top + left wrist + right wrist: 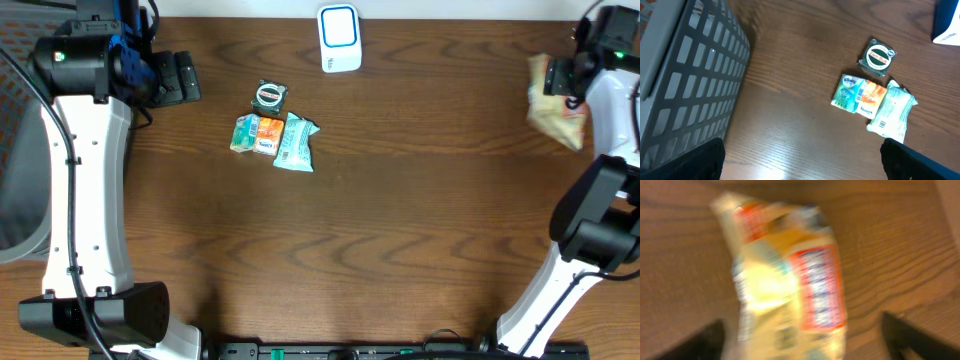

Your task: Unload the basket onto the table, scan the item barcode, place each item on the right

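At the far left stood a grey slatted basket (695, 80), on the left side of the brown wooden table (400, 230). The left gripper (800, 152) hung over the far left part of the table with its jaws wide apart. Its two dark fingers (685, 162) showed only at the bottom corners of the left wrist view, with bare wood between them and nothing held.

Right of it, toward the middle of the table, lay a small cluster of three items. A small dark packet with a round green label (878, 56) lay farthest from the robot. Just nearer was a green-and-orange Kleenex tissue pack (860, 95), and touching its right side was a pale teal packet (891, 114) with a barcode patch on its wrapper.

Further right, at the far edge of the table, stood the white and blue barcode scanner (339, 38), well apart from the cluster.

The yellow snack bag (553, 110) was near the far right edge of the table, well apart from the scanner. The right gripper (800, 335) was directly above it, jaws spread. In the blurred right wrist view its fingers (705, 340) sat either side of the bag without touching it. Whether the bag lay flat on the wood could not be told.
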Motion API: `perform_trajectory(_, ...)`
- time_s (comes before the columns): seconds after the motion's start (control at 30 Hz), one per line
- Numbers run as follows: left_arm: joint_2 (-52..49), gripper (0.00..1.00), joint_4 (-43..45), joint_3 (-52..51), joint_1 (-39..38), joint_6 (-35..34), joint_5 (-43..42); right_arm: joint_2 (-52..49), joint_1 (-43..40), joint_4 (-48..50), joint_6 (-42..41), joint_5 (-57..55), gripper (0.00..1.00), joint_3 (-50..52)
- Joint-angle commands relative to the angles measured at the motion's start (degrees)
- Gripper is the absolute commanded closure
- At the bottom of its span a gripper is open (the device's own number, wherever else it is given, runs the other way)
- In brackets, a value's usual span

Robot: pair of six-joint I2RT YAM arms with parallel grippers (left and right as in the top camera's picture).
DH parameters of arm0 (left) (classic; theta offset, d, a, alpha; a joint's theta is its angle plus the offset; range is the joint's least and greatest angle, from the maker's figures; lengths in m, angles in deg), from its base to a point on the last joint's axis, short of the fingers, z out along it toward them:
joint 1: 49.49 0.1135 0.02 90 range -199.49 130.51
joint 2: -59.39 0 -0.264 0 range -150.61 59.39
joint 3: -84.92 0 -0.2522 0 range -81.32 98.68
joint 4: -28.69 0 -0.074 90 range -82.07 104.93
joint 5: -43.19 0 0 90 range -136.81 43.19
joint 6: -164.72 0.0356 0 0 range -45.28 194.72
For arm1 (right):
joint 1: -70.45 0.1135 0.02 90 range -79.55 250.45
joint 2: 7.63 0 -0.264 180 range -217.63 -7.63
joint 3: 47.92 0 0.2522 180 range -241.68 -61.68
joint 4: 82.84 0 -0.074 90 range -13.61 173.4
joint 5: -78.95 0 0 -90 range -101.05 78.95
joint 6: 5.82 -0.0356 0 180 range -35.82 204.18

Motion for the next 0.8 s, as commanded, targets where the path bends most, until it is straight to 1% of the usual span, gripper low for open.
perform_trajectory(0.0, -0.22, 0.02, 0.0, -0.28, 0.24, -0.52, 0.92, 0.59, -0.28, -0.48, -0.28, 5.09, 0.01, -0.35)
perform_trajectory(0.17, -0.22, 0.02, 0.0, -0.28, 0.24, -0.52, 0.92, 1.07, 1.11, -0.68, -0.5, 10.73, 0.01, -0.37)
perform_trajectory(0.3, -0.22, 0.02, 0.0, -0.28, 0.24, -0.5, 0.92, 2.73, 4.04, 0.74, -4.76, 15.8, 0.01, -0.37)
perform_trajectory(0.57, -0.22, 0.02, 0.0, -0.28, 0.24, -0.52, 0.92, 5.46, 12.61, 3.17, -12.7, 33.83, 0.01, -0.37)
perform_trajectory(0.67, -0.22, 0.02, 0.0, -0.28, 0.24, -0.52, 0.92, 5.35, 16.0, 1.07, -14.23, 37.35, 0.01, -0.37)
perform_trajectory(0.77, -0.22, 0.02, 0.0, -0.28, 0.24, -0.5, 0.92, 5.25, 19.82, -2.82, -14.14, 37.35, 0.01, -0.35)
